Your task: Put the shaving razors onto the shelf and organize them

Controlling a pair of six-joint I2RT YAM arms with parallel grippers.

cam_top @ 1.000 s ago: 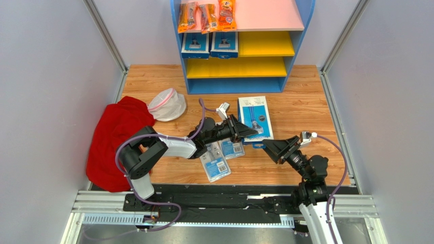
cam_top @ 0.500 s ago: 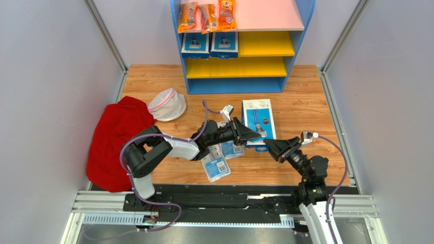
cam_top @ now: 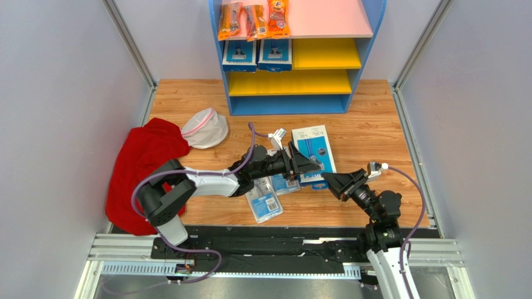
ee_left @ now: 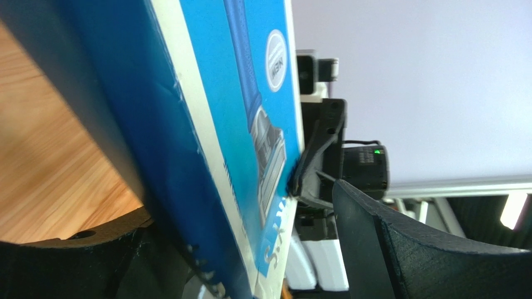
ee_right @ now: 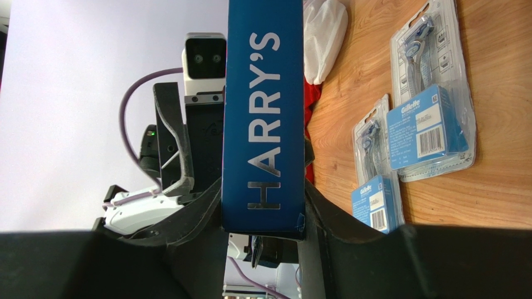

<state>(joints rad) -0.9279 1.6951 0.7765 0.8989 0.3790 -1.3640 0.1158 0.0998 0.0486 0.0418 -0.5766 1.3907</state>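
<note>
The large blue card razor pack (cam_top: 314,149) lies over the wooden table (cam_top: 374,137), long axis near-to-far, pointing at the blue-framed shelf (cam_top: 287,104) beyond. The right gripper (cam_top: 328,179) pinches its near end. The left gripper (cam_top: 305,163) stands wide at its left edge, gripping nothing. Bare yellow board (cam_top: 328,55) shows right of two shelved packs (cam_top: 240,55).
</note>
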